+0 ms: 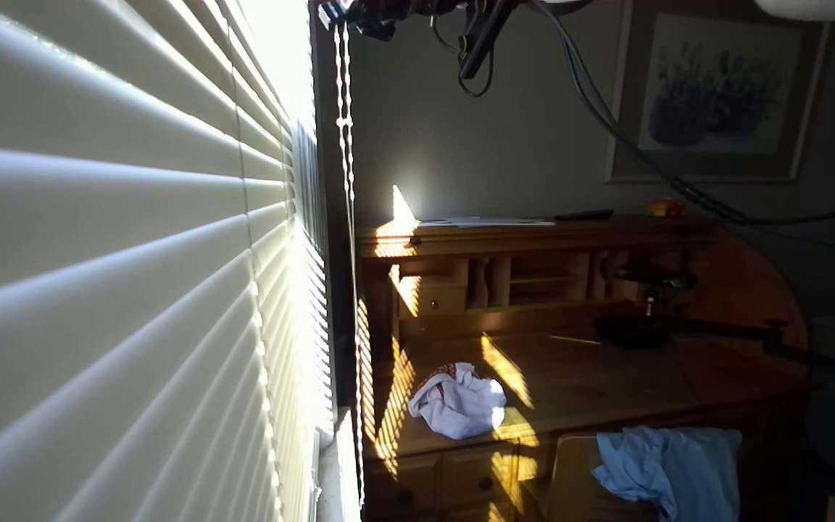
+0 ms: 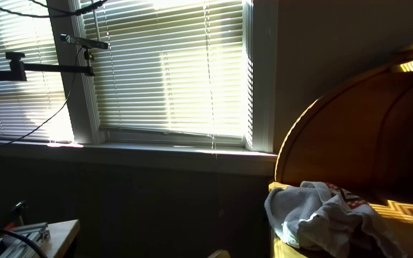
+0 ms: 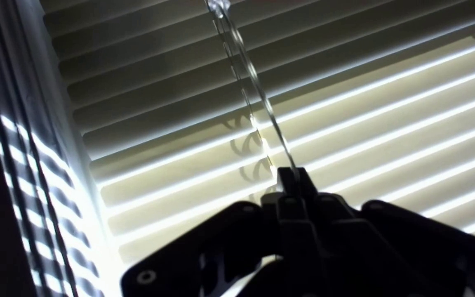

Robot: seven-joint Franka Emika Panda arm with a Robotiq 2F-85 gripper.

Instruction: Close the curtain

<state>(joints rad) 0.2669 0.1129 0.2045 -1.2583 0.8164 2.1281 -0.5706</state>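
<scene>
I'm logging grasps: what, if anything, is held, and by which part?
Apparently a blind cord, pinched by the gripper along a stretch above its small connector.

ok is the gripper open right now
No, in the wrist view the gripper has its jaws together, the cord running to their tips.

The blind [image 2: 149, 79] is cream and white to my eye, ruled with bright parallel stripes, its cord [image 3: 255, 77] silvery, the gripper [image 3: 297, 181] flat black, the wooden desk [image 1: 570, 380] warm orange-brown barred with gold, a greyish-white cloth [image 2: 317, 222] patterned red and dark in one patch, and a pale blue cloth [image 1: 686, 464].
</scene>
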